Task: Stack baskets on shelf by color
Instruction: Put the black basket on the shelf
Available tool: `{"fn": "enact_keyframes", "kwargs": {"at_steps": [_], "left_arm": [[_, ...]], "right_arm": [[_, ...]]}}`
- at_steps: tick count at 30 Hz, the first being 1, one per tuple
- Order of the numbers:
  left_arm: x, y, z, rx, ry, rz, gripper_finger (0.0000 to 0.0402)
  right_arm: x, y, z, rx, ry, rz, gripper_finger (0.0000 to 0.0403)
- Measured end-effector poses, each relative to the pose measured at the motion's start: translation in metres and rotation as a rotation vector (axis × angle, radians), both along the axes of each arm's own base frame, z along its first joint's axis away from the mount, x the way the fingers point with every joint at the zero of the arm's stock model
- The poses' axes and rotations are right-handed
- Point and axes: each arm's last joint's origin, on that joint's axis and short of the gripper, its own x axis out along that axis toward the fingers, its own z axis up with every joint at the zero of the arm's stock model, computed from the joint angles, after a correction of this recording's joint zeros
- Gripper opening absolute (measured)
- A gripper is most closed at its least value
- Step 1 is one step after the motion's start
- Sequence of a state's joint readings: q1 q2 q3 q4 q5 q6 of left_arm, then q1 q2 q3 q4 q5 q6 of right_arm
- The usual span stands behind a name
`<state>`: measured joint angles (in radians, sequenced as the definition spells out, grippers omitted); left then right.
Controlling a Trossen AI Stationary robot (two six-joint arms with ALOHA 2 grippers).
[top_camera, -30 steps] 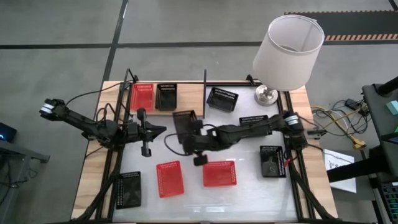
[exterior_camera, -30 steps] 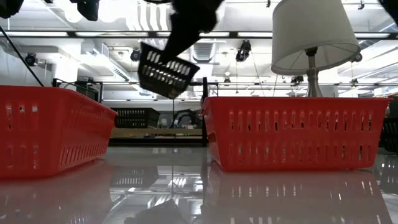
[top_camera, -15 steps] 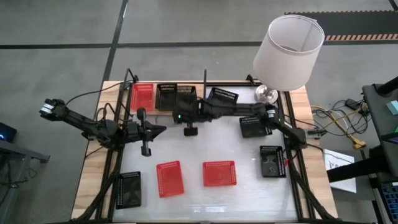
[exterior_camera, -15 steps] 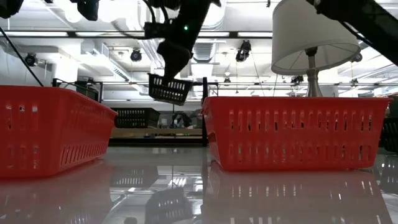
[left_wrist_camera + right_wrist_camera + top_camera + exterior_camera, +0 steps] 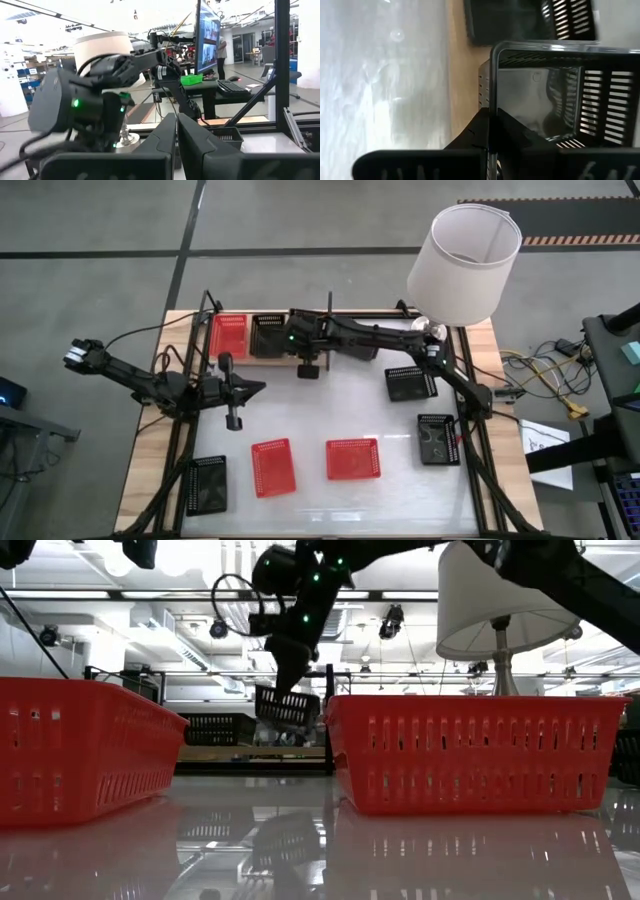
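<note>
Now a black basket (image 5: 288,706) is held clamped on its rim by the right gripper (image 5: 290,340) above the shelf (image 5: 305,360), tilted, just beside another black basket (image 5: 266,335) (next to a red one (image 5: 229,333)). Left gripper (image 5: 258,389) is kept over the table's left part, fingers (image 5: 167,135) pressed together w/ nothing between.

White-shaded lamp (image 5: 463,248) at the table's (image 5: 330,405) far right corner.
</note>
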<state>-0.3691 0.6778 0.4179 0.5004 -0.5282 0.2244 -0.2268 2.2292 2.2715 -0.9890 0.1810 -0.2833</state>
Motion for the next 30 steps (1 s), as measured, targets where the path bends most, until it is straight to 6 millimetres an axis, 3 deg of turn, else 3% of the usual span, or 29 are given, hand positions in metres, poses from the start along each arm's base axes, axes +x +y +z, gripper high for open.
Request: {"fn": "enact_keyframes", "kwargs": {"at_steps": [4,19,30], "left_arm": [[0.000,0.000,0.000,0.003,-0.003,0.001,0.0001],[-0.001,0.000,0.000,0.017,-0.001,0.004,0.0001],[-0.001,0.000,0.000,0.017,0.000,0.004,0.0001]], "right_arm": [[0.003,-0.002,-0.014,0.004,0.032,0.002,0.0011],[0.007,-0.007,-0.028,-0.001,0.065,0.016,0.0014],[0.007,-0.007,-0.028,0.004,0.059,0.005,0.0086]]}}
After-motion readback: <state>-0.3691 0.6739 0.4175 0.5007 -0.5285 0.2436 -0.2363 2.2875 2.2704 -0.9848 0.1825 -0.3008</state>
